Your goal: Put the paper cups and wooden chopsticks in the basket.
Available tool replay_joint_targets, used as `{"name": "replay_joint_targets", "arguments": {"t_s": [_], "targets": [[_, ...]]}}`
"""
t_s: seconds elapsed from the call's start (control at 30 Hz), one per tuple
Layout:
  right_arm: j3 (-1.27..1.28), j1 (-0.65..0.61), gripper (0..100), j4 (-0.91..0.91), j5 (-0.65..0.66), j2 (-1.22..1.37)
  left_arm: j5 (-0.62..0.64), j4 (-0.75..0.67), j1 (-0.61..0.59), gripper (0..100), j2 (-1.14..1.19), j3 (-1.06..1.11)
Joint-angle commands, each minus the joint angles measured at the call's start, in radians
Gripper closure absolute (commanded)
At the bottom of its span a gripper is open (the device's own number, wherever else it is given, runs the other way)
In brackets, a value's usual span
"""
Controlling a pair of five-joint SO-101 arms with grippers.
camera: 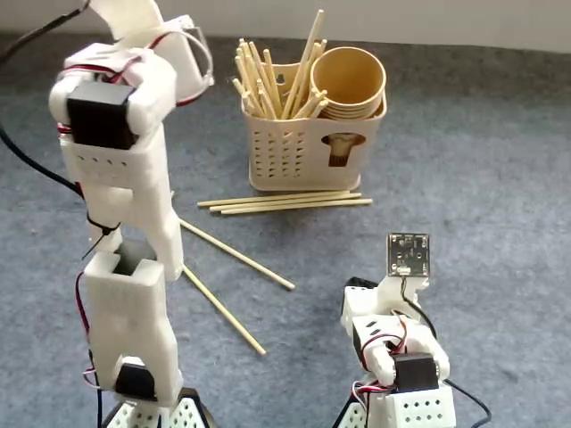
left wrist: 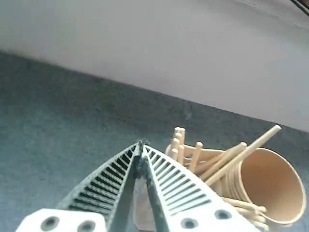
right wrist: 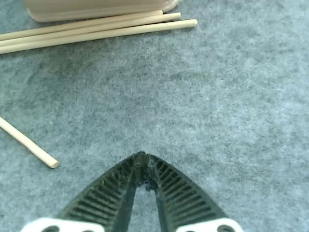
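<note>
A cream basket [camera: 303, 152] stands at the back middle of the grey carpet. It holds stacked paper cups [camera: 350, 85] and a bunch of wooden chopsticks [camera: 268, 80]. Three chopsticks [camera: 285, 202] lie side by side just in front of it. Two more chopsticks [camera: 236, 255] [camera: 223, 310] lie slanted nearer the left arm [camera: 120, 178]. My left gripper [left wrist: 141, 145] is shut and holds nothing, raised beside the basket with the cups [left wrist: 263, 183] to its right. My right gripper [right wrist: 143, 157] is shut and bare, low over the carpet in front of the three chopsticks [right wrist: 96, 31].
The right arm [camera: 397, 348] sits folded at the front right. A pale wall [left wrist: 154, 58] runs behind the carpet. Open carpet [camera: 482, 196] lies to the right of the basket.
</note>
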Motion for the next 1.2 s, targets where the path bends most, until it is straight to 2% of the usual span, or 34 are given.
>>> {"name": "replay_joint_targets", "arguments": {"t_s": [0.0, 0.17, 0.47, 0.67, 0.87, 1.17], "targets": [[0.148, 0.013, 99.4, 0.004, -0.003, -0.015, -0.141, 0.005, -0.088, 99, -0.056, -0.022], [0.148, 0.013, 99.4, 0.004, -0.003, -0.015, -0.213, 0.006, -0.162, 99, -0.067, 0.125], [0.148, 0.013, 99.4, 0.004, -0.003, -0.015, -0.399, 0.000, -0.209, 99, -0.318, 0.796], [0.148, 0.013, 99.4, 0.004, -0.003, -0.015, -0.559, 0.000, -0.209, 99, -0.412, 1.119], [0.148, 0.013, 99.4, 0.004, -0.003, -0.013, -0.684, 0.000, -0.228, 86, -0.371, 1.283], [0.148, 0.013, 99.4, 0.004, -0.005, -0.013, -0.867, -0.031, -0.289, 85, -0.177, 1.325]]}}
